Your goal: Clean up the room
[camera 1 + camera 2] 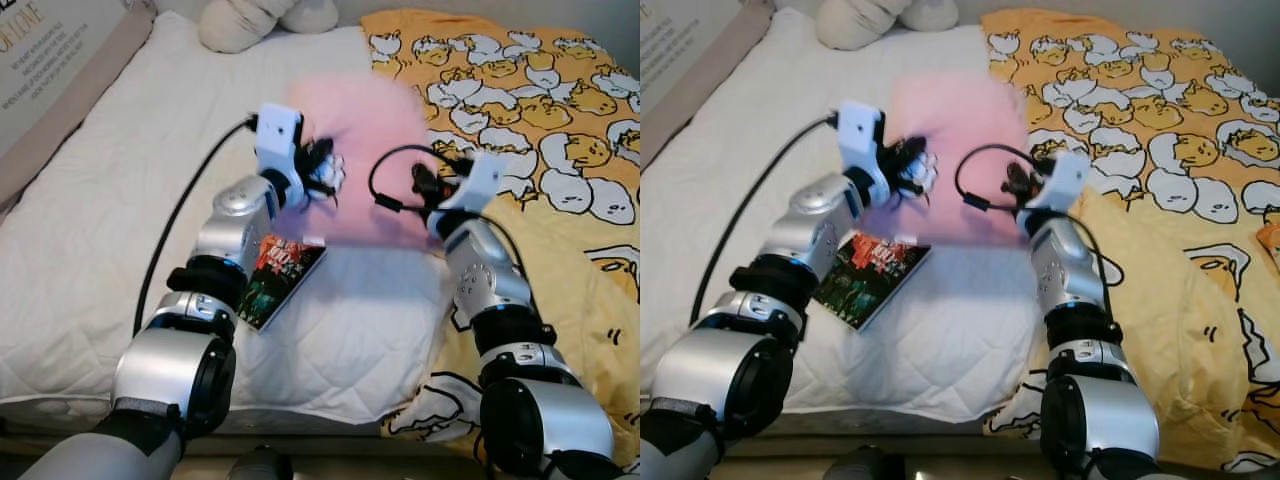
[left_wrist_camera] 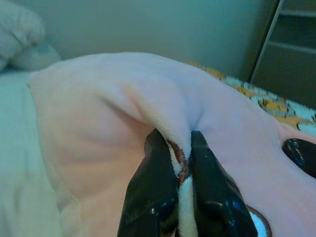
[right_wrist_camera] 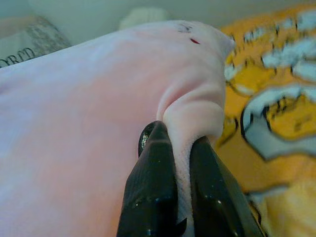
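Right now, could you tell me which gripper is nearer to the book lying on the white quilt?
Left. The left gripper, shut on the pink cushion, hangs just above the book; the right gripper holds the cushion's other edge, further off toward the yellow blanket.

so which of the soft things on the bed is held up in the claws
The pink fleece cushion: the left claw and right claw each pinch an edge. The white quilt and the yellow egg-print blanket lie flat on the bed.

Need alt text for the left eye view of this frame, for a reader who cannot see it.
Both silver arms hold a blurred pink cushion up over a bed, the left pincer shut on its one edge and the right pincer on the other. Below lies a book on a white quilt, beside a yellow cartoon-print blanket.
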Controlling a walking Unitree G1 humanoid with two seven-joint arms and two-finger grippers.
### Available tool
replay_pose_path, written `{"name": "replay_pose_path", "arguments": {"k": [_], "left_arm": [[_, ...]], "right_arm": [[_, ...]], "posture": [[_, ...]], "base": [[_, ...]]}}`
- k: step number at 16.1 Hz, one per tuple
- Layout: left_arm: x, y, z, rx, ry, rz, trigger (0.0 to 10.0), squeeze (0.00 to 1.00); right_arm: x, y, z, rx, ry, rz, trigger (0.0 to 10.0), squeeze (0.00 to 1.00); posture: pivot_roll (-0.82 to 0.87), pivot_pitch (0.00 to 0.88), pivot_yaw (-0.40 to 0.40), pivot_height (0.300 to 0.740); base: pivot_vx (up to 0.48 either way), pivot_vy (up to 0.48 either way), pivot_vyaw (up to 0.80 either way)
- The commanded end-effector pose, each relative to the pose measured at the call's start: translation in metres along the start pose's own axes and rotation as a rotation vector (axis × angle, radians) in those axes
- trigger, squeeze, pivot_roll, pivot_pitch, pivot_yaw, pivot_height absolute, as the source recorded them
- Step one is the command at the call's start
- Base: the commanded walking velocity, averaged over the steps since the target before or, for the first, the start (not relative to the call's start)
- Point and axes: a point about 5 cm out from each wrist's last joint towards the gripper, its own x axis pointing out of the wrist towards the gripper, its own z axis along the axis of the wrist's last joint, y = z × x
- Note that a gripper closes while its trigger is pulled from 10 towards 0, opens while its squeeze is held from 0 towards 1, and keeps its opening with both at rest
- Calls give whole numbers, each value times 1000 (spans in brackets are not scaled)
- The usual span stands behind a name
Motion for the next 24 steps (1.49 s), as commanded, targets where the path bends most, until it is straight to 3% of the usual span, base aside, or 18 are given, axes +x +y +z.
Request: {"name": "replay_pose_path", "arguments": {"k": [1,2,4,5,9,14,16,17,18,21,24], "left_arm": [[1,8,27,1,-121,47,10000,0],[0,10,23,-36,-121,78,10000,0],[-4,14,9,31,-74,153,10000,0],[-5,15,4,21,-60,173,10000,0],[-6,6,-12,10,-26,187,10000,0],[-3,-6,-16,38,-24,177,10000,0],[-3,-5,-15,49,-25,175,10000,0],[-2,-3,-15,2,-26,176,10000,0],[-3,0,-15,8,-22,174,10000,0],[-4,4,-15,52,-9,183,10000,0],[-5,6,-16,92,-10,175,10000,0]], "right_arm": [[-2,-3,6,-57,-29,-10,10000,0],[-4,0,0,-65,-11,-4,10000,0],[-7,1,-10,-45,6,-28,10000,0],[-8,1,-11,-39,8,-37,10000,0],[-9,-1,-17,-82,40,-34,10000,0],[-6,-1,-14,-92,40,-20,10000,0],[-5,-1,-13,-93,39,-26,10000,0],[-4,-1,-13,-103,37,-25,10000,0],[-4,-1,-14,-125,43,-24,10000,0],[-5,-4,-17,-145,56,-39,10000,0],[-6,-3,-19,-158,55,-47,10000,0]], "posture": [[97,0,-14,740],[95,0,-15,740],[93,0,-10,740],[93,0,-9,740],[101,0,-17,740],[114,0,-24,740],[116,0,-27,740],[117,0,-27,740],[115,0,-25,740],[110,0,-23,740],[105,0,-23,740]], "base": [[0,0,0],[0,480,0],[0,480,0],[0,480,0],[0,480,437],[0,480,471],[0,480,447],[0,480,450],[0,480,450],[0,480,298],[0,0,0]]}}
